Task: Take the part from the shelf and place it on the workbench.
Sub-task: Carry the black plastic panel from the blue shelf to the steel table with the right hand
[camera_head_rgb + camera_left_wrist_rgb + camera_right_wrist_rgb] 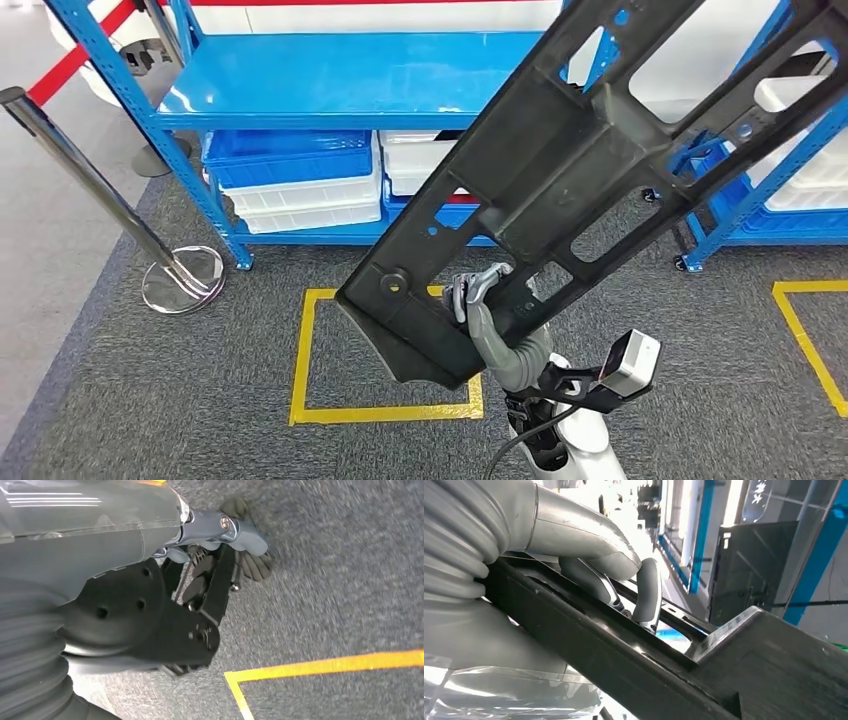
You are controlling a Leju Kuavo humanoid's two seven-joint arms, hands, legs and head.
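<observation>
The part (590,150) is a long black ribbed plastic beam, held slanting in front of me from lower left to upper right. My right hand grips its lower end from underneath; in the left wrist view my left hand is open and empty above the carpet. In the right wrist view my right hand (624,580) curls its fingers over a rail of the part (624,670), with blue shelf posts behind it.
A blue shelf (330,80) stands ahead with blue and white bins (295,180) on its lower level. A chrome stanchion (185,280) stands at the left. Yellow tape squares (300,360) mark the grey carpet. A second blue rack (780,190) is at the right.
</observation>
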